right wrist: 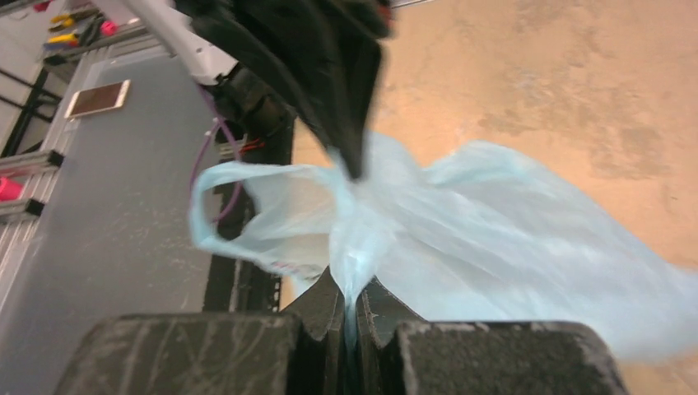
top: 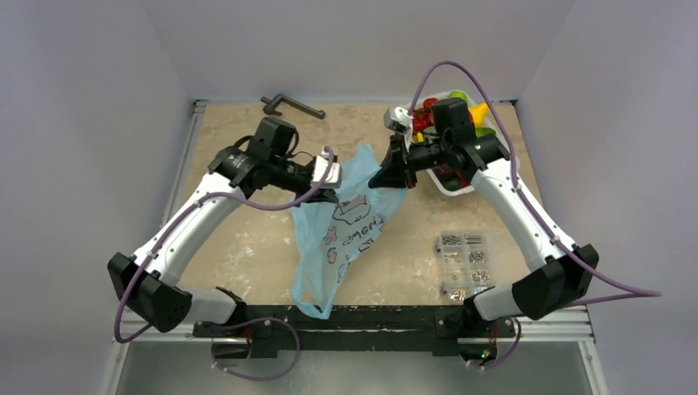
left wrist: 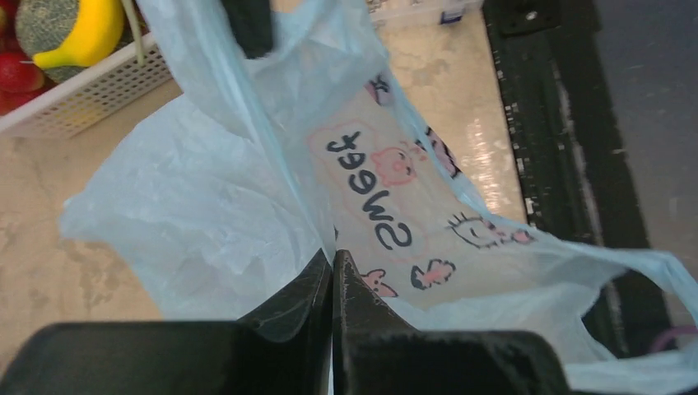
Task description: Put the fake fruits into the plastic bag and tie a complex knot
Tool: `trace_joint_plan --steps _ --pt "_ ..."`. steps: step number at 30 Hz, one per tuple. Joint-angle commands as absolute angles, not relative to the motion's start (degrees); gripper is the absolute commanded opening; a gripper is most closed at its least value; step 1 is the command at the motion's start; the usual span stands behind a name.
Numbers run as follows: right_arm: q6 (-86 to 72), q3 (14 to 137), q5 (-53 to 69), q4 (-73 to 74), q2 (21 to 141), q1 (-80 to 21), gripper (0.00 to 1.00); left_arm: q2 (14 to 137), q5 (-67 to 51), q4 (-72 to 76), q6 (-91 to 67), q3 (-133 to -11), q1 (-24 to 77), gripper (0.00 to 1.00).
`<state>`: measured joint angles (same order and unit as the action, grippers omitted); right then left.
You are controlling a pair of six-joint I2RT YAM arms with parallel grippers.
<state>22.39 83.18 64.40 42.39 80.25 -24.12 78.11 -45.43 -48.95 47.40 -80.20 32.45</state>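
The light-blue plastic bag (top: 346, 230) hangs between my two grippers above the middle of the table, and its lower handle loop trails toward the near rail. My left gripper (left wrist: 332, 262) is shut on a fold of the bag's upper edge, beside the pink and dark print (left wrist: 387, 189). My right gripper (right wrist: 352, 288) is shut on a bunched strip of the same bag, close to the left gripper's tip (right wrist: 354, 164). The fake fruits (top: 449, 115) lie in a white basket (left wrist: 82, 103) at the far right, behind the right arm. A yellow banana (left wrist: 82, 33) lies on top.
A clear box of metal screws (top: 465, 263) sits at the near right. A dark metal tool (top: 292, 105) lies at the far edge. The black mounting rail (top: 370, 317) runs along the near side under the bag's loop.
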Motion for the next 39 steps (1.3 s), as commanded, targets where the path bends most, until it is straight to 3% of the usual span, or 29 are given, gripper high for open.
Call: trace_joint_plan --steps 1,4,7,10,15,21,25,33,39 --pt "19.8 89.1 60.7 37.1 86.1 -18.6 0.0 75.9 -62.8 -68.5 47.5 -83.8 26.9 0.0" --pt "16.6 91.6 57.5 33.9 91.0 -18.2 0.07 78.4 -70.4 -66.9 37.2 -83.9 22.2 0.0" --pt "8.6 91.6 58.9 29.2 93.1 -18.2 0.27 81.0 -75.3 -60.1 25.9 -83.9 19.8 0.0" --pt "5.5 88.4 55.0 27.3 92.8 -18.1 0.32 80.6 -76.0 -52.3 17.0 -83.1 19.2 0.0" --pt "6.6 82.9 48.4 28.2 88.2 -17.4 0.65 77.4 -73.7 -32.4 -1.4 -77.0 17.6 0.0" --pt "-5.5 70.9 50.4 20.1 74.2 -13.4 0.98 80.0 -68.7 -30.0 -11.8 -78.7 15.6 0.0" --pt "-9.2 64.8 50.1 15.0 65.0 -13.0 0.99 80.2 -68.3 -23.7 -20.9 -76.3 13.2 0.0" --pt "-9.0 61.1 48.2 14.3 60.3 -12.9 0.99 80.7 -68.5 -18.4 -29.7 -75.3 12.6 0.0" --pt "-16.5 43.5 41.5 -5.3 46.3 -13.3 0.99 80.9 -66.0 -11.0 -40.6 -73.8 11.4 0.0"
